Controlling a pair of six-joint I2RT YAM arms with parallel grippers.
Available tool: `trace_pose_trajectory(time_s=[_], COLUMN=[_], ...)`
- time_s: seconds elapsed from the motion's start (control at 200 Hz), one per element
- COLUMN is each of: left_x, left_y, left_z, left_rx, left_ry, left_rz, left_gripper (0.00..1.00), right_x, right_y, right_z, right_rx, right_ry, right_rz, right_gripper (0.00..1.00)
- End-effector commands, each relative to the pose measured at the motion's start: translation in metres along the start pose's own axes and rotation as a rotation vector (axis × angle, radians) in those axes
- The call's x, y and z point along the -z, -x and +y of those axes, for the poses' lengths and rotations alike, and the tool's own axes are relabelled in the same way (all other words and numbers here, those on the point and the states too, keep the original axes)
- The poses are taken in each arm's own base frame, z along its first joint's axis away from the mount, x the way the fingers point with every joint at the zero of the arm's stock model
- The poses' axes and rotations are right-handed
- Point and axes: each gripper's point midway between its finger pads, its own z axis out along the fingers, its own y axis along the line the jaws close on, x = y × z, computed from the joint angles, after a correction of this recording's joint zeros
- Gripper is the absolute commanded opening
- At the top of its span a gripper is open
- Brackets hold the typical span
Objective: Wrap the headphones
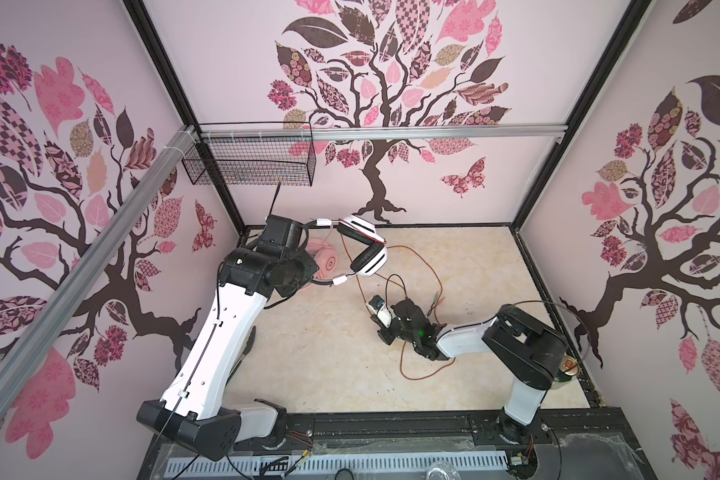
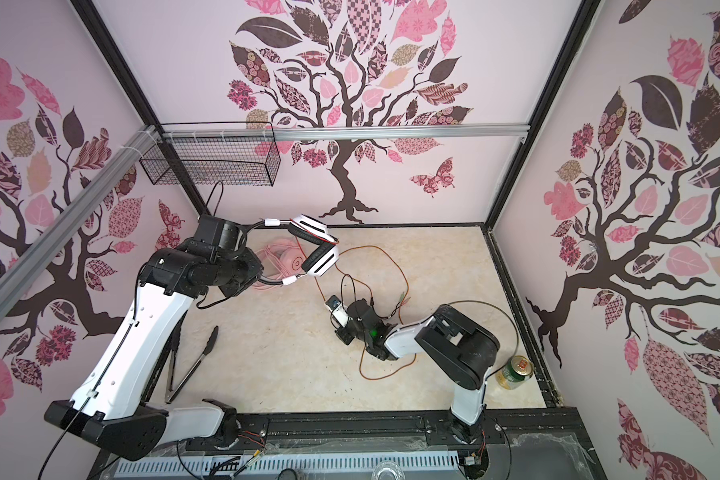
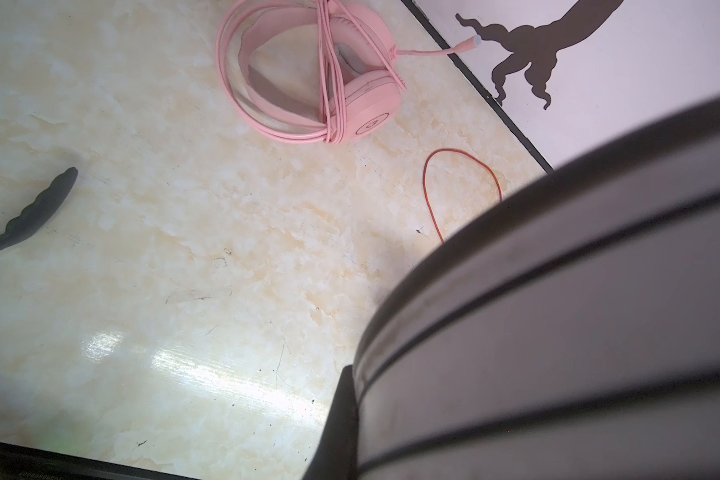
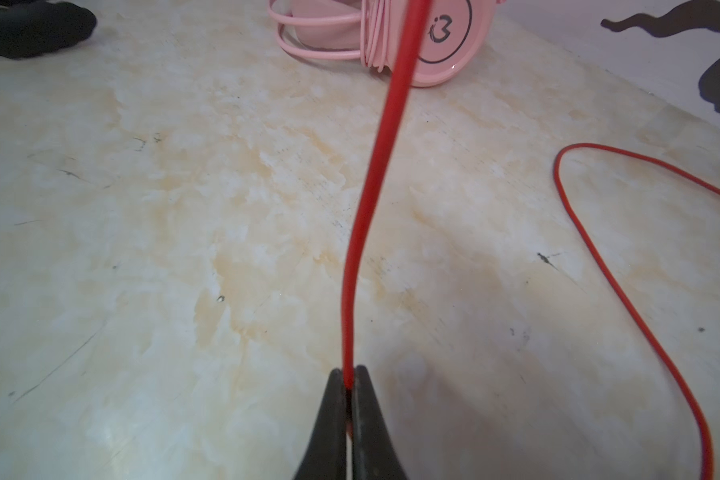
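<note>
If the right gripper (image 4: 352, 382), pinching the orange-red cable (image 4: 374, 166), tugs hard, the left gripper (image 1: 302, 274), squeezing the white headset (image 1: 368, 266), may drop it.

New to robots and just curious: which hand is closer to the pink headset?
Left. The left hand holds the white headset close by the pink headset; the right hand is farther off, pinching the orange cable.
</note>
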Motion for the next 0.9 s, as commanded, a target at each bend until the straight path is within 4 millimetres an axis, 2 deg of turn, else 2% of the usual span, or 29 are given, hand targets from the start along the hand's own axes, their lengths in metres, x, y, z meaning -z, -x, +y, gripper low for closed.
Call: trace_pose_trajectory(time_s=[0.0, 0.14, 0.285, 0.51, 0.69, 0.895], left_x=[0.009, 0.007, 0.002, -0.008, -0.021, -0.027], left_y=[0.015, 0.016, 0.020, 0.037, 0.032, 0.022], left_z=[-0.021, -0.021, -0.015, 0.010, 0.019, 0.026], left_rx=[0.022, 0.023, 0.014, 0.018, 0.006, -0.105], left_ry=[-0.093, -0.089, -0.055, 0.081, 0.124, 0.241], left_rz=[-0.057, -0.061, -0.089, -0.203, -0.194, -0.225], left_gripper=[0.00, 0.00, 0.00, 0.00, 0.00, 0.00], right_x=[0.028, 0.053, 0.077, 0.123, 0.147, 0.159], right_y=[0.021, 0.027, 0.032, 0.047, 0.064, 0.094], right_z=[0.010, 0.025, 0.051, 0.072, 0.065, 0.033], right_rx=[-0.038, -0.060, 0.021, 0.094, 0.153, 0.264], right_ry=[0.061, 0.124, 0.131, 0.064, -0.018, -0.202], right_rz=[-0.073, -0.080, -0.033, 0.033, 0.070, 0.100], right_gripper=[0.00, 0.00, 0.00, 0.00, 0.00, 0.00])
